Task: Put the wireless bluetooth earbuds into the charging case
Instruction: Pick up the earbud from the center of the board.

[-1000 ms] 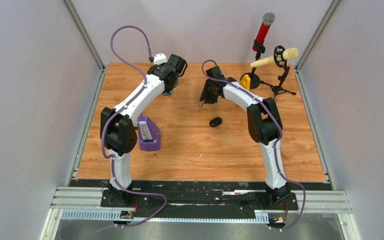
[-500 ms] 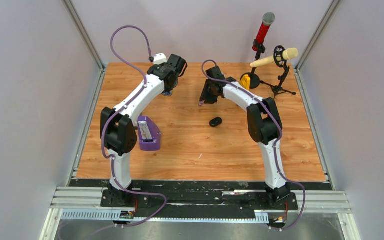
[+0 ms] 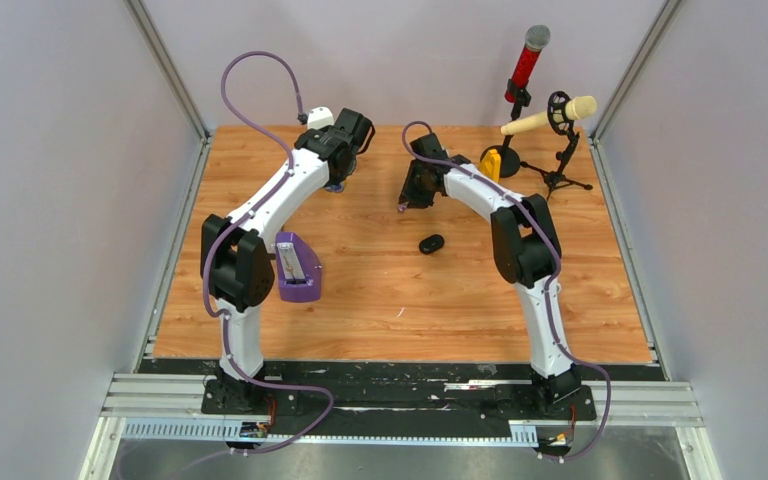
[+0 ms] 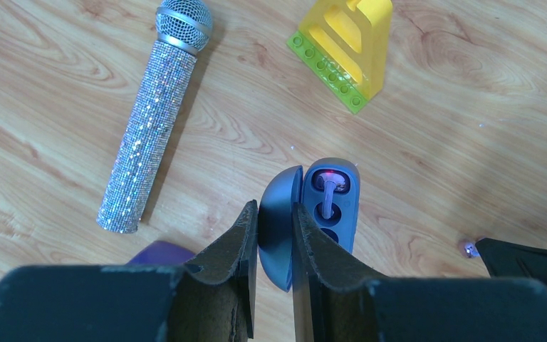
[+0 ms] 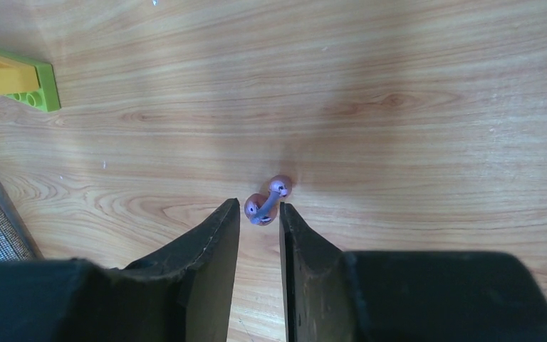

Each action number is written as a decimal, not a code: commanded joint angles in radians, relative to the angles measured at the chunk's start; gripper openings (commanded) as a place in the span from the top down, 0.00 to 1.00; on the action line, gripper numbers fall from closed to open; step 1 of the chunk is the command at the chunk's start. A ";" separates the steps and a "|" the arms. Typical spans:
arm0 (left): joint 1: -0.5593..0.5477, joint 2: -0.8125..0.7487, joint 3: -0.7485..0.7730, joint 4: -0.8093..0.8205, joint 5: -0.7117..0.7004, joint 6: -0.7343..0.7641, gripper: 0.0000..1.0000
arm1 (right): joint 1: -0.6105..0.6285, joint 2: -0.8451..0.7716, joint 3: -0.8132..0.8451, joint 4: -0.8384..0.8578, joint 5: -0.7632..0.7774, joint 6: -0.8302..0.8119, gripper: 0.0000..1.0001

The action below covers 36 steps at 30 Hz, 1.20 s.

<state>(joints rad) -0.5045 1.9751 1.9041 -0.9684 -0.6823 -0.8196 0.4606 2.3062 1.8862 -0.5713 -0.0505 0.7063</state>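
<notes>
- Near the far edge of the table, left of its middle, your left gripper is clamped tight on the raised lid of the case; the case hangs open above the wood with its wells facing up.
- One purple seated bud sits in the well farthest from your fingers; the nearer wells are too dark to read.
- Your right gripper hangs just right of the case, about midway along the far edge; its jaws stand narrow.
- A second purple bud has its lower end between those fingertips, touching neither as far as the wrist view shows; its other end pokes out beyond them.
- A glitter mic lies flat on the wood, beyond the case and to its left; a yellow block with a green base stands beyond the case.
- A black case lies shut near the table's middle, well apart from both grippers.
- A purple holder sits by the left edge, beside your left arm's elbow.
- At the far right corner a red mic and a cream mic sit on stands.
</notes>
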 commanded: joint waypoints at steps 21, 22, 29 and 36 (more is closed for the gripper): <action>-0.008 -0.048 0.017 0.004 -0.033 -0.010 1.00 | 0.003 0.000 0.034 0.003 -0.013 0.016 0.76; -0.008 -0.048 0.017 0.004 -0.033 -0.010 1.00 | 0.003 0.002 0.034 0.003 -0.011 0.017 0.75; -0.008 -0.051 0.016 0.004 -0.032 -0.010 1.00 | 0.003 0.008 0.032 0.004 -0.009 0.015 0.76; -0.007 -0.050 0.018 0.003 -0.031 -0.010 1.00 | 0.002 0.014 0.030 0.003 -0.017 0.015 0.76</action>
<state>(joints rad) -0.5045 1.9751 1.9041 -0.9688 -0.6823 -0.8196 0.4606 2.3070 1.9045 -0.5793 -0.0616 0.7063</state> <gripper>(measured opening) 0.260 0.244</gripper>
